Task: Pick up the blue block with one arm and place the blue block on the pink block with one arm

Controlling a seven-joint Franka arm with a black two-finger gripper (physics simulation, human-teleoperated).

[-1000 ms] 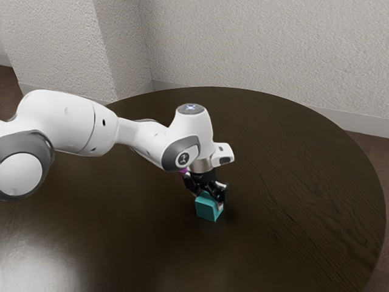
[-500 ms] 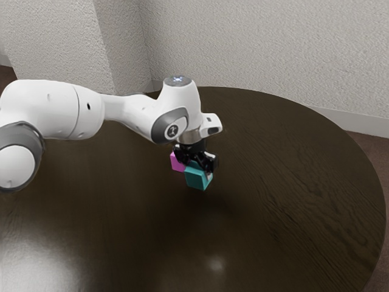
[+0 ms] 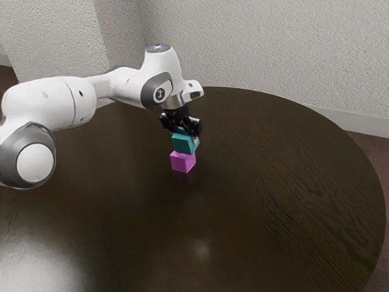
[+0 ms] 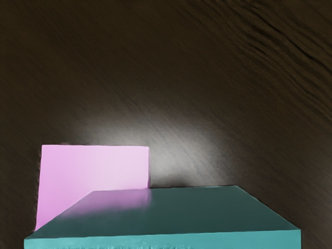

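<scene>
The round table [image 3: 292,182] is spreading wide and bare around the work, so the danger, as I judge it, is lying not in a collision but in the stack itself. The white arm [image 3: 91,97] is reaching in from the exterior view's left, and its gripper [image 3: 180,126] is clenching the blue block [image 3: 184,143] from two sides, holding it directly over the pink block [image 3: 182,162]. Whether the two are touching or a sliver apart I cannot tell. In the wrist view the pink block [image 4: 93,171] is showing past one side of the blue block [image 4: 171,218], hinting at an offset. If the fingers are letting go with the blue block overhanging, it is likely tipping off onto the table, and a sideways nudge on release is risking a shove to the pink block. Room is lying open on every side, with the table's rim sitting well apart from the blocks, so a straight upward retreat is looking free.
</scene>
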